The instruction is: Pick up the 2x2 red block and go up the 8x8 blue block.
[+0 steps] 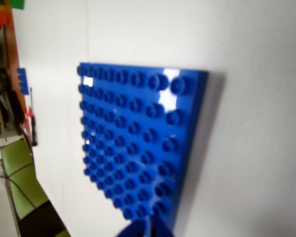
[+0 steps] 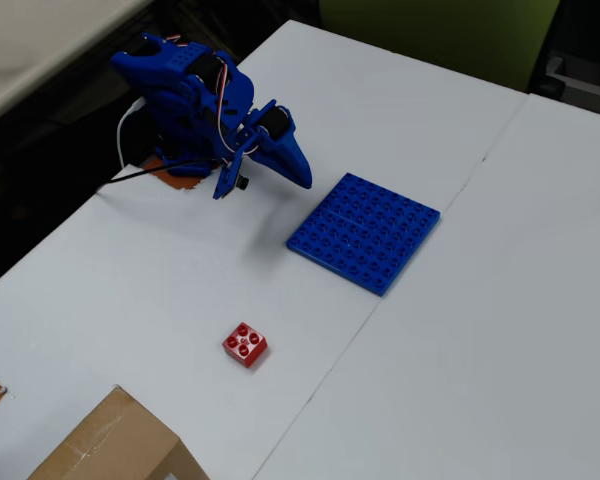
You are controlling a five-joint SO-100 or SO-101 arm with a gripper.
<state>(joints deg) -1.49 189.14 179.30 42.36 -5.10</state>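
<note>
The 2x2 red block (image 2: 245, 344) sits alone on the white table, studs up, in the overhead view; the wrist view does not show it. The 8x8 blue block (image 2: 365, 230) lies flat to its upper right and fills the middle of the wrist view (image 1: 138, 143). My blue gripper (image 2: 305, 178) hangs above the table just left of the plate's far corner, far from the red block. Its jaws look shut and hold nothing. Only the fingertips (image 1: 149, 228) show at the bottom edge of the wrist view.
A cardboard box (image 2: 110, 445) stands at the bottom left corner of the table. The arm's base (image 2: 180, 110) sits by the table's left edge. A seam (image 2: 380, 300) runs between two table tops. A green chair (image 1: 19, 177) is off the table.
</note>
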